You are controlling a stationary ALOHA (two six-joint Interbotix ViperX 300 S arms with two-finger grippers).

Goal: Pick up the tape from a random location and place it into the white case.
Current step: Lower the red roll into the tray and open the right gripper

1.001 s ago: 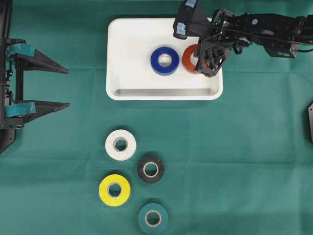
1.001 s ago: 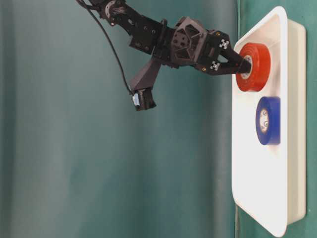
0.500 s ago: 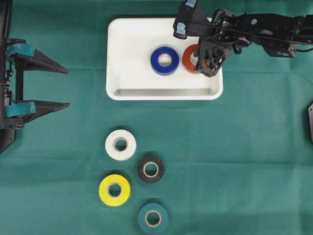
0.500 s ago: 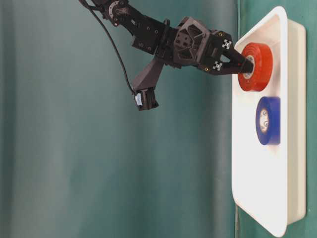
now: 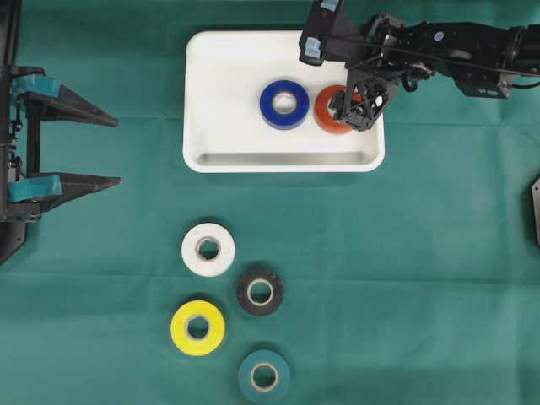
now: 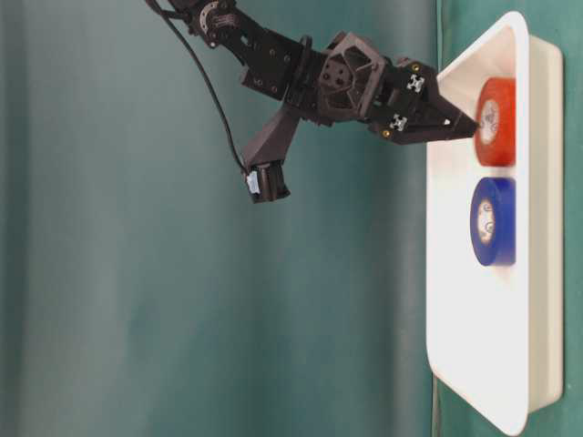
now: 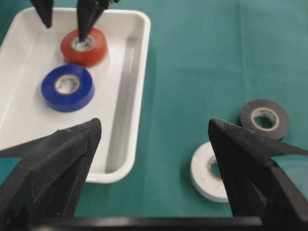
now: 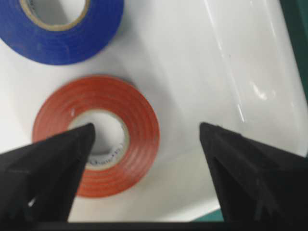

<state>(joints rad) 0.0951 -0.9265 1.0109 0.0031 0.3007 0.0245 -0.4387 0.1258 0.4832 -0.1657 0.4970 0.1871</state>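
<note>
The white case (image 5: 228,84) lies at the top of the overhead view. Two rolls of tape lie flat in it: a blue one (image 5: 284,119) and, to its right, a red one (image 5: 323,108). My right gripper (image 5: 354,110) hangs open just above the red tape (image 8: 139,130). One of its fingertips (image 8: 72,144) is over the roll's hole and the other is beyond the rim, so it grips nothing. My left gripper (image 5: 117,151) stands open and empty at the left edge, away from the case.
Several loose rolls lie on the green cloth below the case: white (image 5: 191,250), black (image 5: 245,293), yellow (image 5: 179,328) and teal (image 5: 246,377). The left wrist view shows the white roll (image 7: 202,175) and the black roll (image 7: 250,120) to the right of the case rim (image 7: 137,130).
My right gripper has opened and let go of the red tape, which has dropped flat onto the case floor beside the blue roll. The left arm has not moved.
</note>
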